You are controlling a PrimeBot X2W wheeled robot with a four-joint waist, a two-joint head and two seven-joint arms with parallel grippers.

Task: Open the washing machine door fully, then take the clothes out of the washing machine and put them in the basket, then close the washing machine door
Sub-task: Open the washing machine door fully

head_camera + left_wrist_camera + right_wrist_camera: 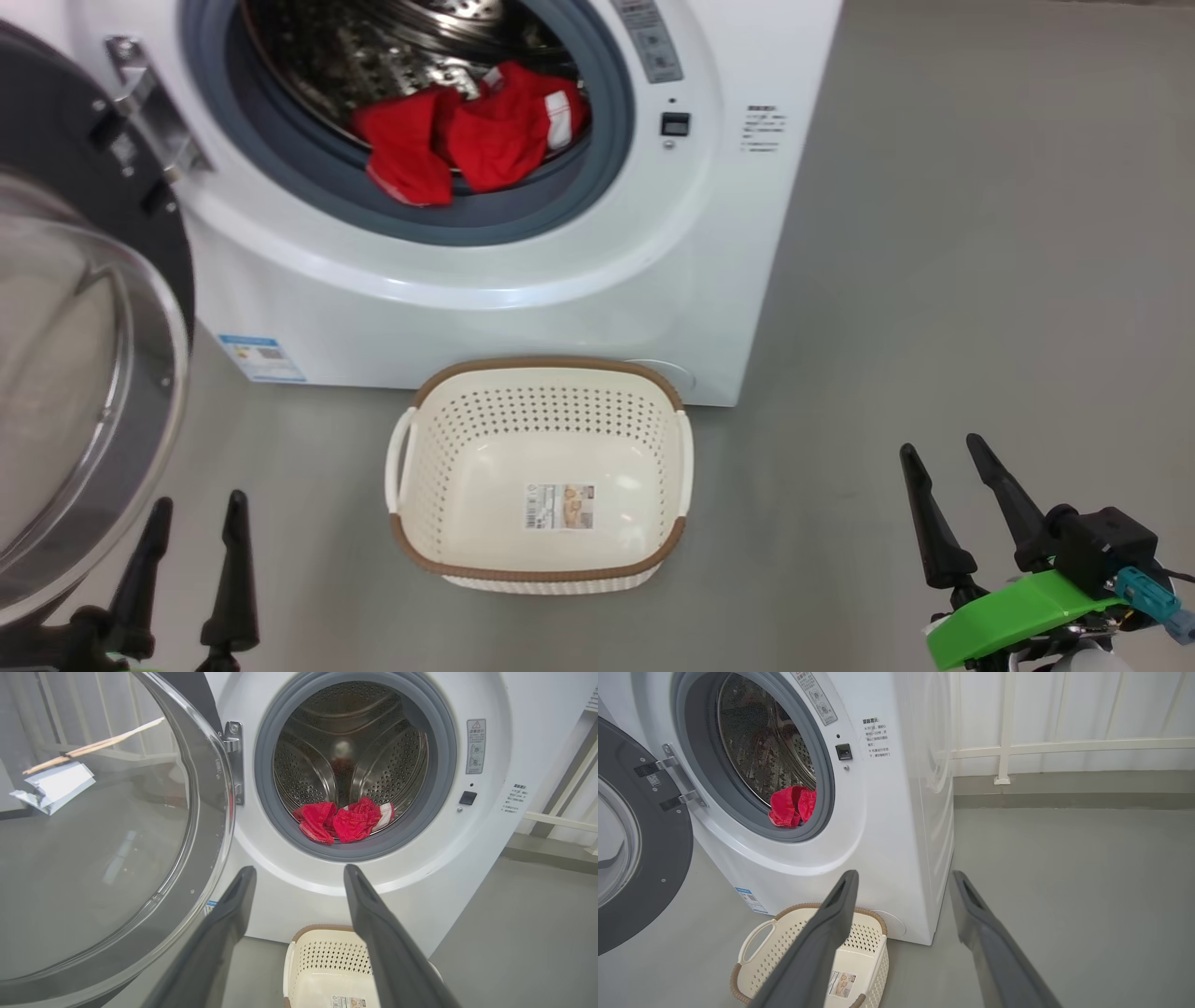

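Dark left gripper and right gripper gape, empty.

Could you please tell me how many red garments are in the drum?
2: the left garment hangs over the grey gasket; the right garment, with white trim, touches it; more may be hidden beneath.

Bright, even, diffuse light throughout. Shadows are faint, with one soft shade at the foot of the cream-white perforated plastic basket. Pale reflections veil the bulging clear glass window of the round black-rimmed door; the perforated steel drum glints. Both wrist views bow straight lines near their edges.
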